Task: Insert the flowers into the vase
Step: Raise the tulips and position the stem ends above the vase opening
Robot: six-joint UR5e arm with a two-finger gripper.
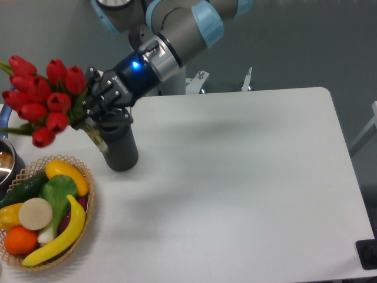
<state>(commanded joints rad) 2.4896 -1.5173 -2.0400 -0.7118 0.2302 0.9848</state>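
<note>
Your gripper [94,112] is clamped on the flowers [41,94], which lean out to the upper left of the frame. The stem ends sit just left of the vase [119,147], outside its mouth, so you need to tip the bunch upright over it

Vase [121,150] matt black; table [247,177] smooth matt white; basket [88,206] woven wicker; banana [59,239] glossy plastic

wall [306,41]: plain grey-green | table [247,194]: white, rounded corners | light: soft, even, faint shadows
</note>
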